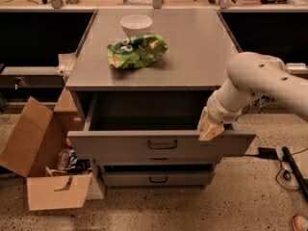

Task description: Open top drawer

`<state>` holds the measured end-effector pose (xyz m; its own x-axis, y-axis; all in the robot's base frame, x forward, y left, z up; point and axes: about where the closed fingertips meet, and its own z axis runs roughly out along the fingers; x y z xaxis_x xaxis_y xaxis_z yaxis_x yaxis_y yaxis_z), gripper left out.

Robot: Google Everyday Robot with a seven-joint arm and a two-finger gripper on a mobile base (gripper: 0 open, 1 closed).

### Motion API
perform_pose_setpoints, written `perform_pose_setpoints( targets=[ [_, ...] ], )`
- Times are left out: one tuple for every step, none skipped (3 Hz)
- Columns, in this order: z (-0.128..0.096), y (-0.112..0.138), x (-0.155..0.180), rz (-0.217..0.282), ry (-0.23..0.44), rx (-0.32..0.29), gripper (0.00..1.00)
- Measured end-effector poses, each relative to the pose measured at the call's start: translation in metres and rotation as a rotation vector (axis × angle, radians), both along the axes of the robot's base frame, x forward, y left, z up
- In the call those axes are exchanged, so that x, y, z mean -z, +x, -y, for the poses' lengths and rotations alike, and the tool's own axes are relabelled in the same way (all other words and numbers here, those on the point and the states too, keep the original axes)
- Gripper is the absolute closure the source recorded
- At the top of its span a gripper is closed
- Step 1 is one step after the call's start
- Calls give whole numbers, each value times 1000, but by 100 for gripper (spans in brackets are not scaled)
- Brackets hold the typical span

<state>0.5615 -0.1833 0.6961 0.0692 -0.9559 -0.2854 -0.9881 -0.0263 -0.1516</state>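
Note:
The top drawer [120,146] is a wide grey metal drawer with a small black bar handle [162,144] at its centre. It stands pulled well out of the grey cabinet [202,57], and its dark inside shows. My gripper [210,128], on the white arm coming in from the right, sits at the upper edge of the drawer front, right of the handle. A lower grey drawer [159,178] with a like handle is closed beneath it.
A green chip bag [137,49] and a white bowl [136,24] lie on the cabinet top. An open cardboard box [33,148] with clutter stands on the floor at the left. Black cables [291,170] lie on the floor at the right. A counter runs behind.

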Motion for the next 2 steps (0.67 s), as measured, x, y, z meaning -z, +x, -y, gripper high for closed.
perform_pose_setpoints(
  targets=[
    [0,-1,0,0,0,0,0],
    [0,-1,0,0,0,0,0]
  ],
)
